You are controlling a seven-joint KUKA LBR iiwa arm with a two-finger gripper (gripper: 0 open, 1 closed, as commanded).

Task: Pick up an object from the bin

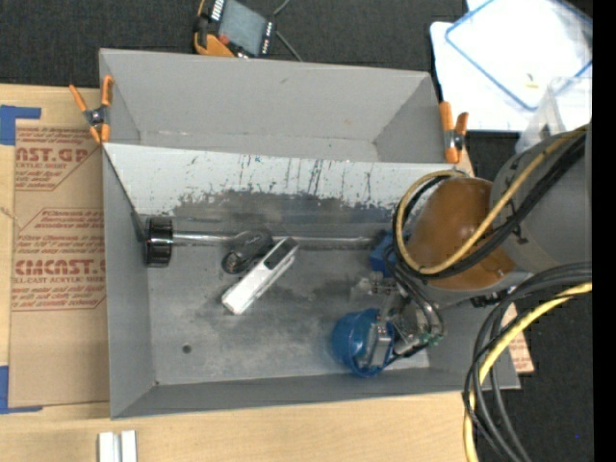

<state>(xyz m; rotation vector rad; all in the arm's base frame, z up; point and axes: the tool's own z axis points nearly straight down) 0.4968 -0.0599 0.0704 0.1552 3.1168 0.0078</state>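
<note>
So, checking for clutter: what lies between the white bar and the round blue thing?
Bare bin floor from white bar to round blue thing, per the camera view.

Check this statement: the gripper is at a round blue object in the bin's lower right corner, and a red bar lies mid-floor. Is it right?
One detail is wrong: the bar lying mid-floor is white, not red, as the camera view shows. The gripper is indeed at the round blue object in the lower right corner of the bin.
</note>
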